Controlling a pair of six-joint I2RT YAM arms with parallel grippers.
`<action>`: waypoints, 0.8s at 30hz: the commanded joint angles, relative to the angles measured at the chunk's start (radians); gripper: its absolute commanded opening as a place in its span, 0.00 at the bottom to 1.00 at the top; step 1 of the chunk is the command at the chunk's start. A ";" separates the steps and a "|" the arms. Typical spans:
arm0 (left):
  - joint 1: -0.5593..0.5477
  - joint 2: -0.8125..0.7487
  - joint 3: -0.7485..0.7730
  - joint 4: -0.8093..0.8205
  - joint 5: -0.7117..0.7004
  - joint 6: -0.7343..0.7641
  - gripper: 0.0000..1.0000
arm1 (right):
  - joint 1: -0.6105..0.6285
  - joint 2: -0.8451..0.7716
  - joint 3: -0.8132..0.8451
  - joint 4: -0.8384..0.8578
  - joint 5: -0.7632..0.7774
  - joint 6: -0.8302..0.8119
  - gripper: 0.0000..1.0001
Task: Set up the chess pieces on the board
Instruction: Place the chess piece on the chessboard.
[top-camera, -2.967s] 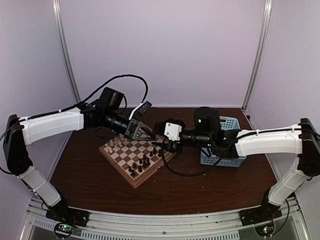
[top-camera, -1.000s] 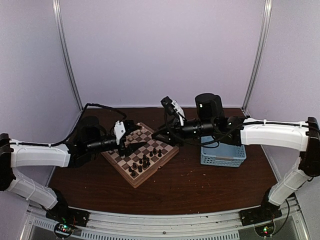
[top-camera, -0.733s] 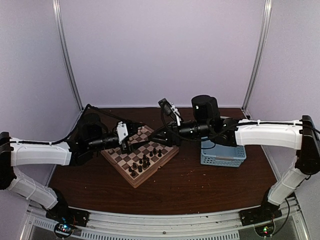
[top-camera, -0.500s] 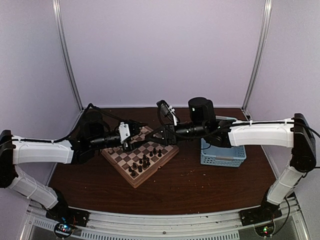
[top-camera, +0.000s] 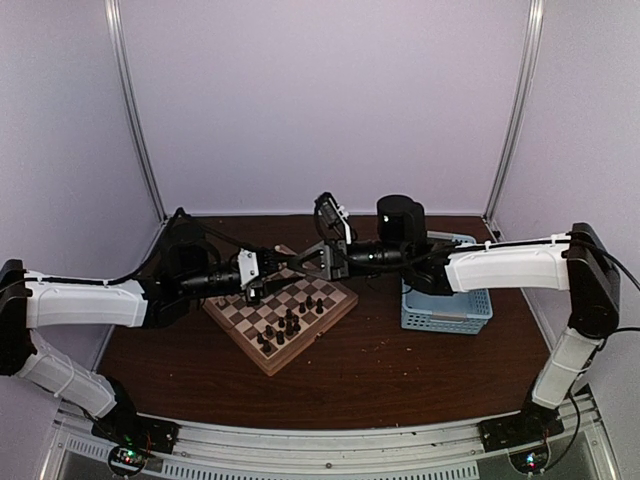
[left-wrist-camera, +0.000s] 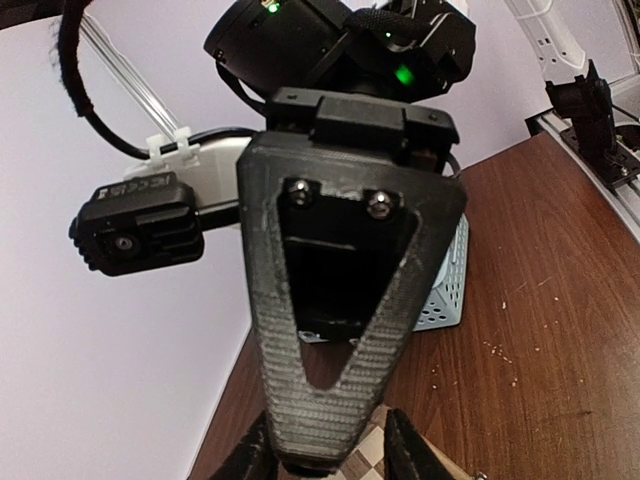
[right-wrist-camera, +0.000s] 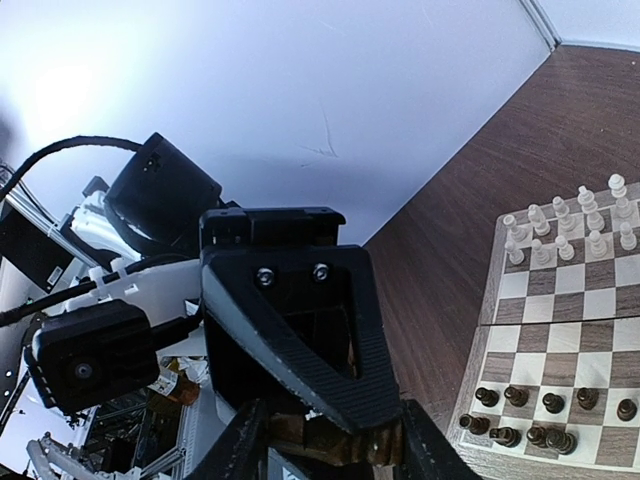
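1. Over the checkered board's (top-camera: 240, 322) far corner, left tool (top-camera: 283, 268) and right tool (top-camera: 303, 262) cross, ribbed black fingers interleaved (each fills the other's camera).
2. Right tool pinches a brown piece (right-wrist-camera: 300, 432); whether the left tool grips, I cannot tell.
3. Turned chess pieces (right-wrist-camera: 570, 228) stand on the board; a blue lattice basket (top-camera: 445, 312) sits alongside.

The left tool (top-camera: 280, 270) and right tool (top-camera: 298, 264) hide the board's (top-camera: 240, 315) far squares and their own grip.
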 joint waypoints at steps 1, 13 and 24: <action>-0.005 -0.009 0.023 0.039 0.012 0.004 0.34 | -0.004 0.023 0.038 0.054 -0.026 0.027 0.30; -0.005 -0.005 0.025 0.033 -0.010 -0.012 0.08 | -0.007 0.029 0.033 0.068 -0.032 0.028 0.33; -0.005 -0.010 0.033 -0.048 -0.045 -0.076 0.00 | -0.045 -0.050 0.026 -0.073 0.002 -0.080 0.70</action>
